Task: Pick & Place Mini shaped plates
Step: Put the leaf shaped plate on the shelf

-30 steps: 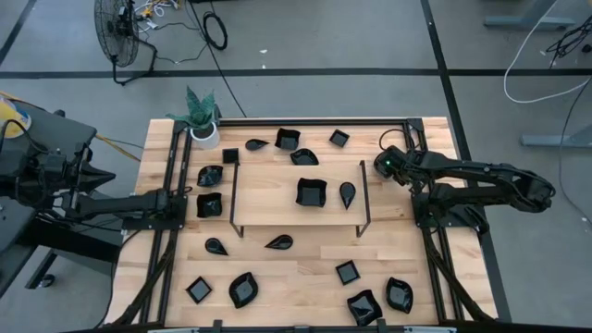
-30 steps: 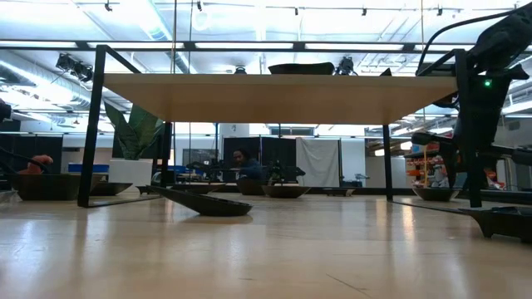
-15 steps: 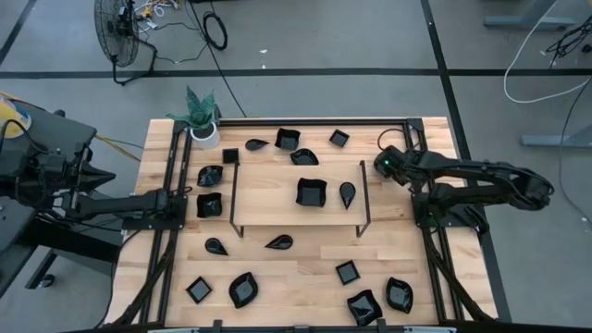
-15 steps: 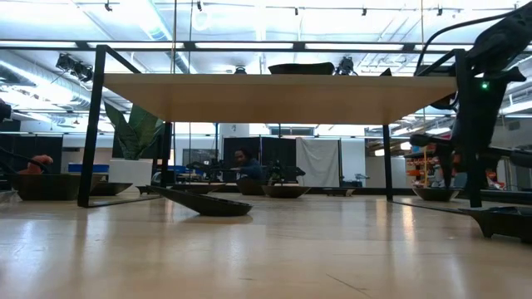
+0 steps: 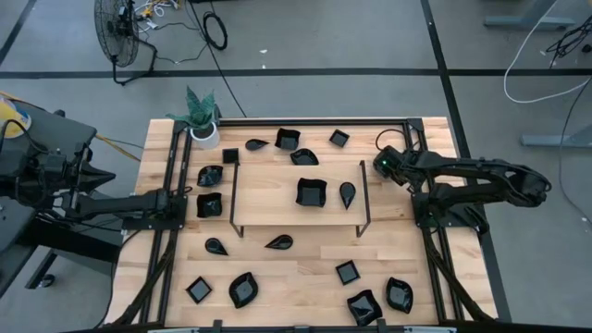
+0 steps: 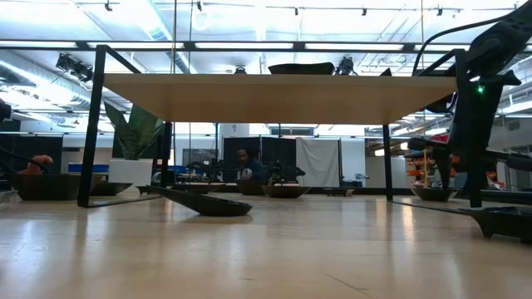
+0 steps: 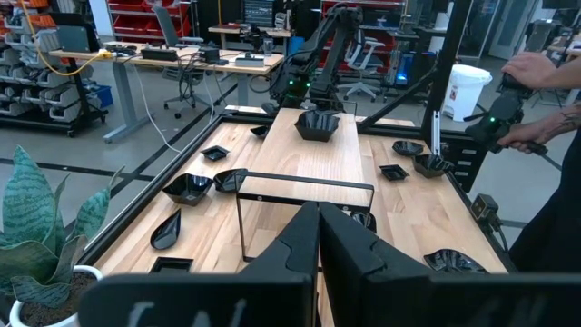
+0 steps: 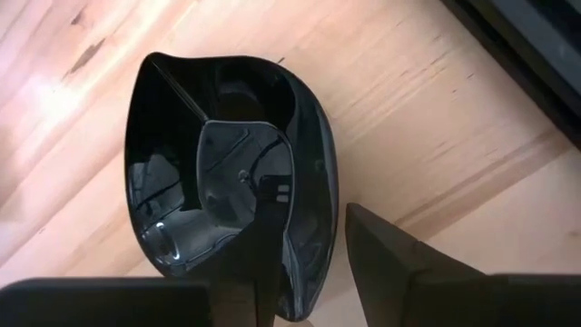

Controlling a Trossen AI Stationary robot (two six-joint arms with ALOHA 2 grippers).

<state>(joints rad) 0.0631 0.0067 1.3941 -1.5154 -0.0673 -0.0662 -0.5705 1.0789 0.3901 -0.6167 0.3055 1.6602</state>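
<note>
A glossy black leaf-shaped plate (image 8: 227, 182) lies flat on the wood near the table's right rail, hidden under the arm in the high view. My right gripper (image 8: 318, 272) (image 5: 381, 165) points steeply down over it, open, with one finger above the bowl and one outside the rim. More mini shaped plates lie about the table, and a square one (image 5: 312, 192) and a teardrop one (image 5: 347, 194) sit on the raised shelf. My left gripper (image 7: 318, 245) is shut and empty, held level above the table's left edge. My right gripper straddles the leaf-shaped plate's side rim (image 8: 329, 213) from above, slanting, one finger (image 8: 263, 254) inside the bowl and the other (image 8: 390, 263) outside. Whether either finger touches the plate I cannot tell. The plate rests flat on the table.
The wooden shelf on black legs (image 5: 363, 199) stands mid-table, just left of my right gripper. A black rail (image 8: 536, 54) runs close beside the plate. A potted plant (image 5: 203, 129) stands at the far left corner. A person's hands (image 7: 536, 82) show beyond the table.
</note>
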